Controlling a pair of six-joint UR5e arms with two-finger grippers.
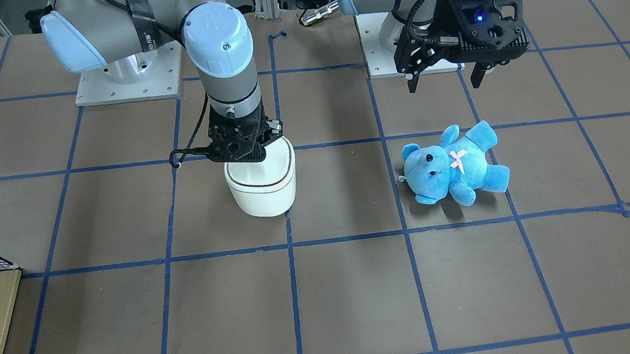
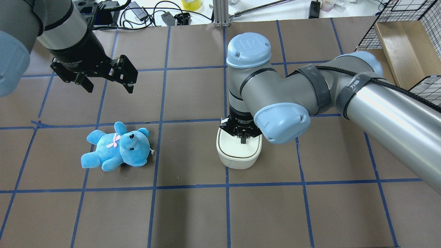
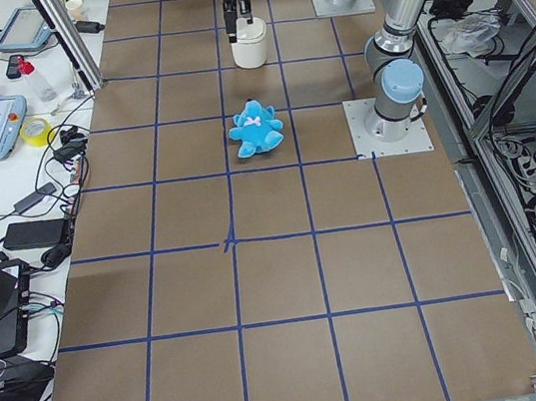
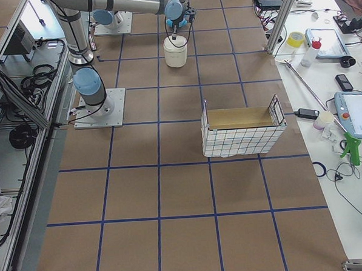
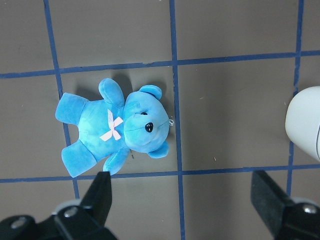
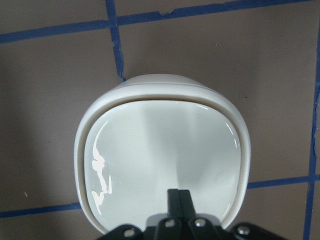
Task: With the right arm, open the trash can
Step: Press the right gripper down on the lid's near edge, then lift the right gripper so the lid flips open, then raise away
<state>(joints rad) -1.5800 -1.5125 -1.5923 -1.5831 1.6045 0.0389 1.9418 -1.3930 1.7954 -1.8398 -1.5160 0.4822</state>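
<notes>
The white trash can stands on the brown table, its flat lid down. It also shows in the overhead view and fills the right wrist view. My right gripper points straight down over the lid's robot-side edge, fingers shut together and empty. The tips are at the lid's surface; I cannot tell whether they press it. My left gripper hangs open and empty above the table, behind the blue teddy bear. The left wrist view shows the bear and the can's edge.
A wire basket with a wooden box stands on the robot's right side of the table. The arm bases sit at the robot's edge. Cables and devices lie beyond the far edge.
</notes>
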